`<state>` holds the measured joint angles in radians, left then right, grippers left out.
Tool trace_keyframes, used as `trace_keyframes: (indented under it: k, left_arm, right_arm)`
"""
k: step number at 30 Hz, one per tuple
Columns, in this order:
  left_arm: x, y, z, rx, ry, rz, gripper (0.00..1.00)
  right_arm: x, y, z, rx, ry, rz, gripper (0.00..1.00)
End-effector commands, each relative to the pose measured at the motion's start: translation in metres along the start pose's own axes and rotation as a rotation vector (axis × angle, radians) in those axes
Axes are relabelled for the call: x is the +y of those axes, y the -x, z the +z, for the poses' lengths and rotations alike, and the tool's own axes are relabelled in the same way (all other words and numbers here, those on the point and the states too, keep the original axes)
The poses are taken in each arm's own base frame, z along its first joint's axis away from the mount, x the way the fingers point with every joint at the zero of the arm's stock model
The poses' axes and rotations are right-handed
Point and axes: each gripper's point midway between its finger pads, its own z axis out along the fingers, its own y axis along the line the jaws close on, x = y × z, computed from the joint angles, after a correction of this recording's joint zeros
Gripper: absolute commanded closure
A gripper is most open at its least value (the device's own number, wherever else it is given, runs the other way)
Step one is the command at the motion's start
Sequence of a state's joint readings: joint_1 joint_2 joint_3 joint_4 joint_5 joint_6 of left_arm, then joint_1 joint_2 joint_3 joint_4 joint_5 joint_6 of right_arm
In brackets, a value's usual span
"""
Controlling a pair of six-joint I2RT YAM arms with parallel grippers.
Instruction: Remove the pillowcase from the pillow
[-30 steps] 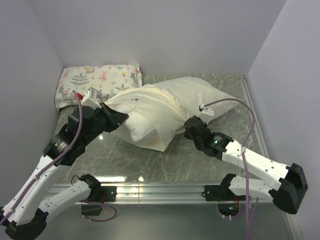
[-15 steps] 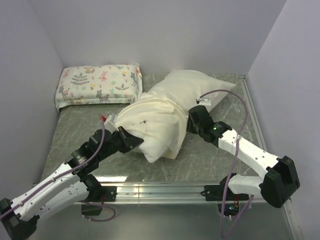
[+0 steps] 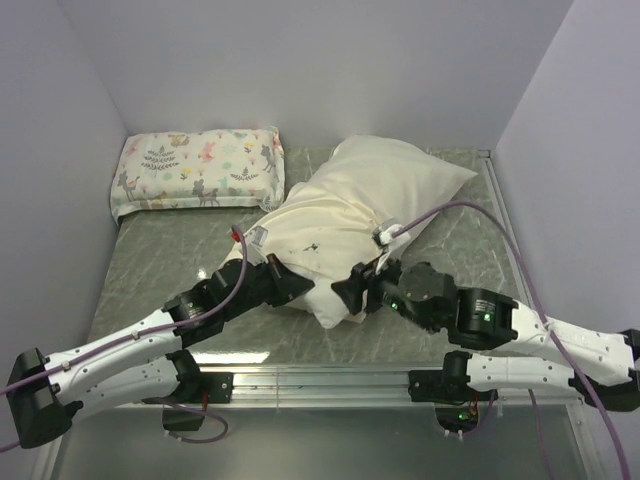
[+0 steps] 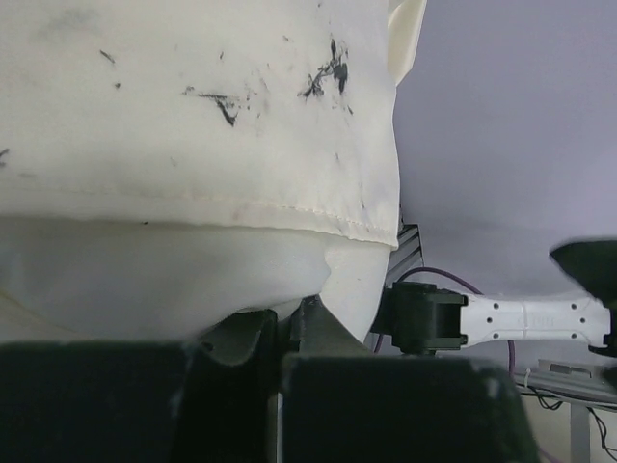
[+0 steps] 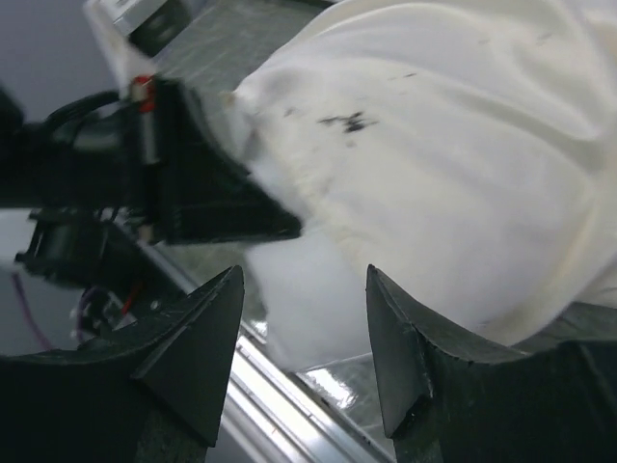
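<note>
The cream pillowcase (image 3: 370,190), smudged with black marks (image 4: 222,101), covers most of the pillow. The whiter pillow (image 3: 323,305) bulges out of its open near end (image 5: 308,289). My left gripper (image 3: 288,283) is shut on the whiter pillow, past the pillowcase's hemmed edge; in the left wrist view, whiter fabric runs down to the closed fingers (image 4: 281,326). My right gripper (image 3: 342,290) stands open just in front of the exposed pillow end, its two fingertips (image 5: 231,280) to either side of the white bulge and not touching it.
A smaller floral-print pillow (image 3: 195,168) lies at the back left against the wall. A metal rail (image 3: 320,378) runs along the near table edge, just below the pillow end. Walls close in on the left, back and right.
The left gripper has dragged the pillow end toward the near edge. The right gripper has let go, opened, and swung from the pillow's right side round to its near end.
</note>
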<state>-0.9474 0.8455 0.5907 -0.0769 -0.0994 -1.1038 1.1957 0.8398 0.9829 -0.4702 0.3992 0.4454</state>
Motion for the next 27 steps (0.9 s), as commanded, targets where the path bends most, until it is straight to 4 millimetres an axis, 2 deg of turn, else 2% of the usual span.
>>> trace_keyframes:
  k: [1,2,4,5,7,13,17,18,20,25,27]
  left_arm:
    - [-0.053,0.026,-0.002,-0.077,-0.145,-0.002,0.99]
    - [-0.057,0.027,-0.002,-0.078,-0.151,-0.003,1.00]
    - [-0.059,0.028,0.000,-0.076,-0.149,0.003,1.00]
    - [-0.062,0.029,0.000,-0.078,-0.155,0.005,1.00]
    - [-0.065,0.031,-0.001,-0.082,-0.158,0.008,1.00]
    - [-0.077,0.035,-0.011,-0.085,-0.184,0.016,1.00]
    - [-0.084,0.035,-0.016,-0.086,-0.208,0.017,1.00]
    - [-0.080,0.033,-0.016,-0.077,-0.191,0.022,0.99]
    - [-0.083,0.032,-0.019,-0.072,-0.203,0.024,0.99]
    - [-0.096,0.032,-0.026,-0.069,-0.233,0.037,1.00]
    - [-0.100,0.034,-0.031,-0.072,-0.240,0.040,1.00]
  right_arm:
    - [0.029,-0.007,0.002,0.008,0.037,-0.100,0.39]
    - [0.037,-0.009,0.003,0.013,0.044,-0.121,0.38]
    - [0.051,-0.026,0.010,0.055,0.044,-0.188,0.37]
    - [0.048,-0.024,0.013,0.044,0.002,-0.204,0.36]
    - [0.047,-0.041,0.021,0.084,-0.043,-0.266,0.35]
    - [0.023,-0.054,0.036,0.092,-0.212,-0.371,0.25]
    - [0.005,-0.053,0.040,0.079,-0.341,-0.443,0.22]
    - [0.002,-0.049,0.040,0.063,-0.370,-0.453,0.21]
    - [0.000,-0.049,0.043,0.061,-0.385,-0.485,0.19]
    - [0.006,-0.065,0.060,0.107,-0.369,-0.543,0.16]
    - [0.001,-0.069,0.065,0.119,-0.387,-0.551,0.16]
